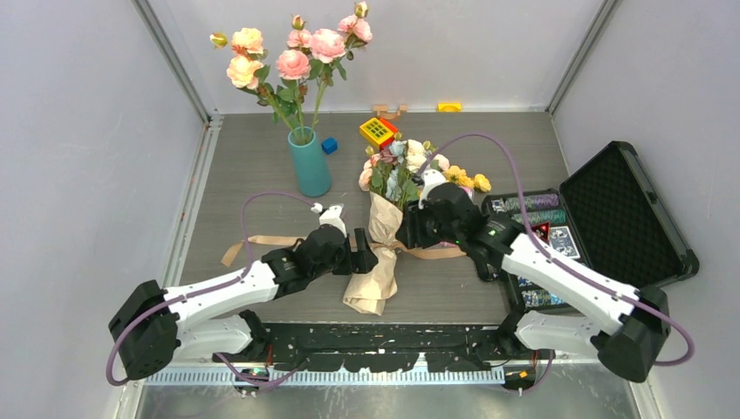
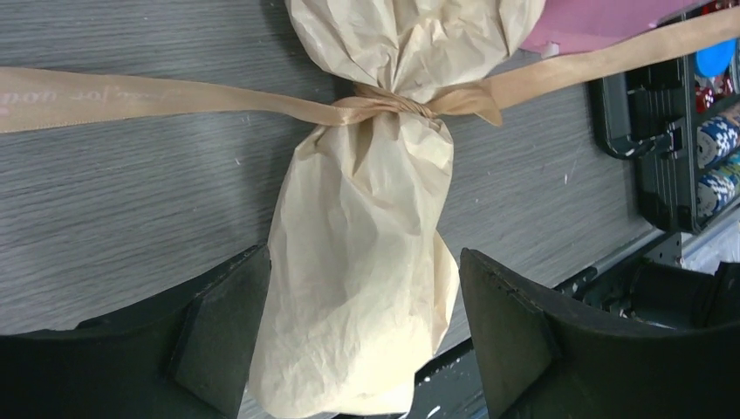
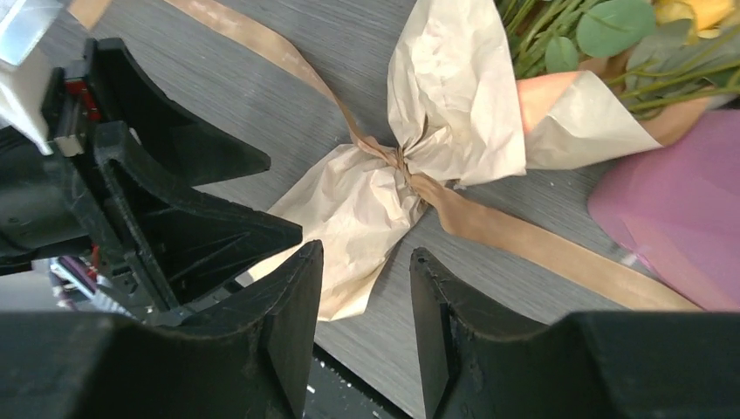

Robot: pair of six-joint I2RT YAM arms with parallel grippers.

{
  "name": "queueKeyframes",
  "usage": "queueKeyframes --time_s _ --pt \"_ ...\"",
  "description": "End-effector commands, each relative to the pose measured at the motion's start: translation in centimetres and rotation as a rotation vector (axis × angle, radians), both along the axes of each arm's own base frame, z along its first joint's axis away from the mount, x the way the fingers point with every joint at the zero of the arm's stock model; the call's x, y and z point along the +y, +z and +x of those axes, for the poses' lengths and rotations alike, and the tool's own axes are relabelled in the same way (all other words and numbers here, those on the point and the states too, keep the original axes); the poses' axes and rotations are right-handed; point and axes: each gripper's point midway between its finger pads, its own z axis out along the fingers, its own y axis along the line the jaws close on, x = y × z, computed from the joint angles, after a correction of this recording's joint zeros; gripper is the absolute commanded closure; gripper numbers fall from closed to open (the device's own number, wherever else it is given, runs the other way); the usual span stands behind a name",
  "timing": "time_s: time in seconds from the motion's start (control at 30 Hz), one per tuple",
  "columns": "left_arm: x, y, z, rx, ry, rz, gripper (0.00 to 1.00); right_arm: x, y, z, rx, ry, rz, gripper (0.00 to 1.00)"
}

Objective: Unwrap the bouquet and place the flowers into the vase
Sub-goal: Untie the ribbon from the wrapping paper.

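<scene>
The bouquet [image 1: 381, 229] lies on the table in crinkled tan paper, its flowers [image 1: 410, 166] pointing to the back. A tan ribbon [image 2: 131, 96] is knotted round its waist [image 2: 384, 105] and trails to both sides. My left gripper [image 2: 362, 336] is open and hovers above the paper tail [image 2: 358, 262] below the knot; the paper touches neither finger [image 2: 222, 336]. My right gripper [image 3: 365, 297] is open about halfway high over the bouquet, with nothing between its fingers. The teal vase [image 1: 310, 166] stands back left of the bouquet.
Tall pink and peach roses [image 1: 297, 57] fill the vase. An open black case [image 1: 611, 218] of poker chips sits at the right. A yellow toy [image 1: 378, 131] and a blue cube [image 1: 329, 146] lie behind the bouquet. Something pink [image 3: 681, 218] lies beside the wrap.
</scene>
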Motion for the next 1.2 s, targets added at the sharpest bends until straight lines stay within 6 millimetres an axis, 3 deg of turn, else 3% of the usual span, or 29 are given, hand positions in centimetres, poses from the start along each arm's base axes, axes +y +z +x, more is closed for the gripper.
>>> queueKeyframes --time_s 0.0,0.2,0.67,1.0,1.17 --pt "-0.4 0.8 1.9 -0.045 0.088 -0.036 0.19 2.1 -0.5 2.4 -0.081 -0.019 -0.004 0.53" --pt "-1.2 0.3 3.0 -0.055 0.102 -0.017 0.18 3.9 -4.0 3.9 -0.045 -0.004 -0.046 0.57" --pt "-3.0 -0.9 5.2 -0.056 0.133 -0.020 0.19 4.2 -5.0 4.3 -0.034 -0.019 -0.052 0.60" --pt "-2.8 -3.3 4.7 -0.014 0.116 0.020 0.37 4.6 -7.2 3.0 0.027 0.053 -0.071 0.60" --pt "-3.0 -4.3 3.9 0.005 0.067 0.021 0.53 4.4 -9.0 2.4 0.054 0.073 -0.112 0.62"
